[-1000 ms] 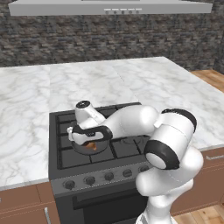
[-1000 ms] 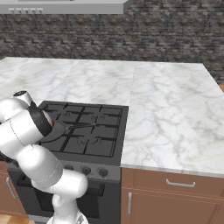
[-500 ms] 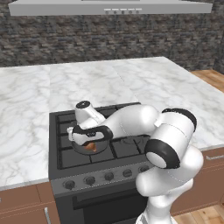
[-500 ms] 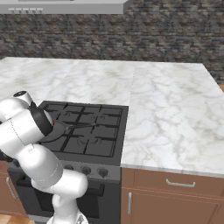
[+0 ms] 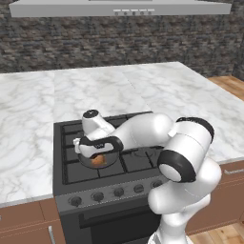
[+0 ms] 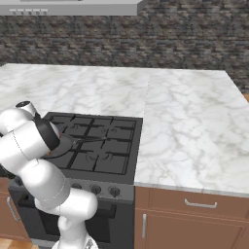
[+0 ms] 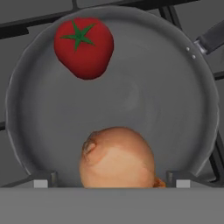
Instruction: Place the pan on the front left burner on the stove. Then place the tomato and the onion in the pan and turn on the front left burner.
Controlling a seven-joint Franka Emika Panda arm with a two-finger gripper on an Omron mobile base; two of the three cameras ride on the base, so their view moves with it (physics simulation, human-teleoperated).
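Note:
The dark grey pan (image 7: 131, 96) sits on the front left burner (image 5: 75, 170) of the stove (image 5: 139, 163), its thin handle (image 7: 211, 36) pointing toward the stove's middle. Inside it lie the red tomato (image 7: 83, 47), near the far rim, and the tan onion (image 7: 117, 159), near the close rim. My gripper (image 7: 111, 181) hangs just over the pan, open, one finger on each side of the onion with a gap at both sides. From the left base view the gripper (image 5: 98, 153) hovers above the onion (image 5: 98, 161). My arm hides most of the pan (image 6: 62, 145) in the right base view.
A row of round knobs (image 5: 97, 196) runs along the stove's front. Marble counter (image 6: 189, 126) lies on both sides of the stove and behind it, with a stone wall and a range hood (image 5: 119, 7) at the back.
The fingers have spread wider around the onion, which now rests in the pan. The arm has barely moved.

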